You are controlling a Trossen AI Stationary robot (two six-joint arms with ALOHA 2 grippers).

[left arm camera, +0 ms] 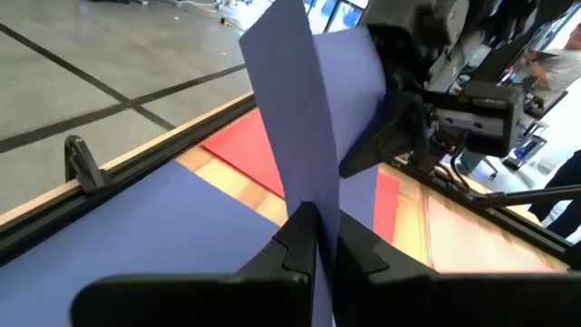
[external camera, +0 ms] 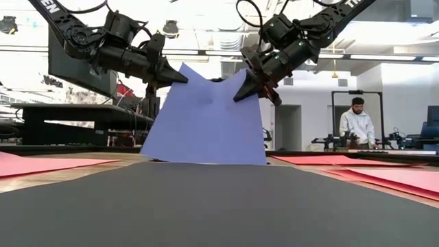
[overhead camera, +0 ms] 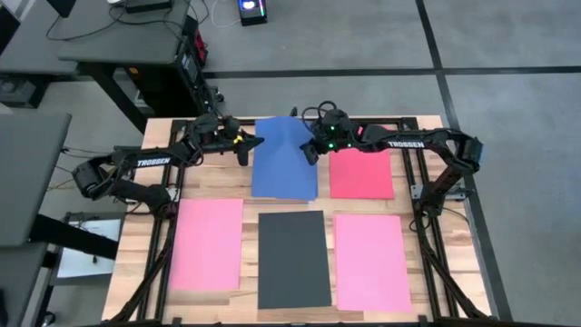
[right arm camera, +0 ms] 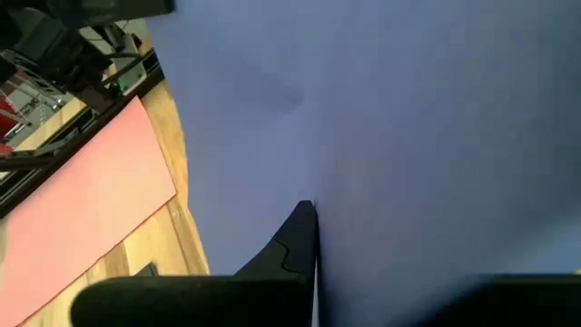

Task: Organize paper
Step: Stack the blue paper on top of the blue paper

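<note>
The paper lies in several sheets on the wooden table point(overhead camera: 245, 186). A blue sheet point(overhead camera: 283, 163) at the far middle is raised at its far end and sags between my two grippers. My left gripper point(overhead camera: 243, 143) is shut on its far-left corner. My right gripper point(overhead camera: 311, 150) is shut on its far-right corner. Flat on the table are a red sheet point(overhead camera: 361, 173) at the far right and, in the near row, a pink sheet point(overhead camera: 209, 243), a black sheet point(overhead camera: 292, 259) and another pink sheet point(overhead camera: 370, 262). My left gripper pinches the blue sheet's far-left corner point(left arm camera: 313, 182) between its two fingers, coming nearly level from the table's left. That corner point(external camera: 184, 68) is lifted clear and the sheet's near edge point(external camera: 206, 162) rests on the table. My right gripper pinches the blue sheet's far-right corner point(right arm camera: 363, 227) between its two fingers, slanting down from the table's right. This corner point(external camera: 248, 74) is held up too, and the sheet dips slackly between the two holds.
A black frame point(overhead camera: 418, 182) runs along the table's sides. A person point(external camera: 357, 123) stands far off in the room behind the table. Bare wood point(overhead camera: 245, 186) shows between the sheets.
</note>
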